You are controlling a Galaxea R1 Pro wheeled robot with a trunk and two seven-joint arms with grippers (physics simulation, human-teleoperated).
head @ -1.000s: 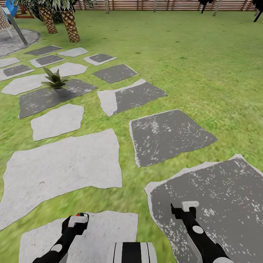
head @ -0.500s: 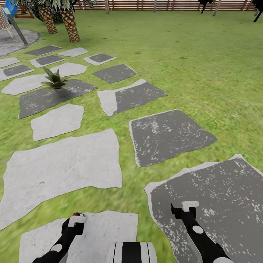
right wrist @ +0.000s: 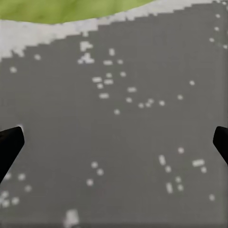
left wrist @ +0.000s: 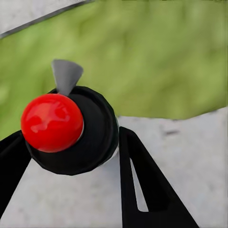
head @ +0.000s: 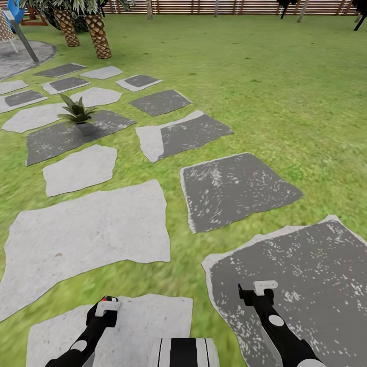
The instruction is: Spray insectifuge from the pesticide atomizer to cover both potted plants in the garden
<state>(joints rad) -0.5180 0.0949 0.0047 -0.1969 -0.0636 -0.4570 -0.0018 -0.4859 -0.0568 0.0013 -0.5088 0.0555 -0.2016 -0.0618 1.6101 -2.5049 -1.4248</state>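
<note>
One big lawn [head: 285, 92] with stepping stones [head: 92, 234]; a potted plant [head: 77, 113] sits on a dark far-left slab. Left tool [left wrist: 71, 142] is clenched around the pesticide atomizer [left wrist: 52, 122], low over pale stone. Right tool [right wrist: 114, 142] is spread wide, holding nothing.

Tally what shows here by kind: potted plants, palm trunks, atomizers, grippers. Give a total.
Potted plant: 1
Palm trunks: 2
Atomizer: 1, held in the left gripper
Grippers: 2, left gripper and right gripper
Total: 6
</note>
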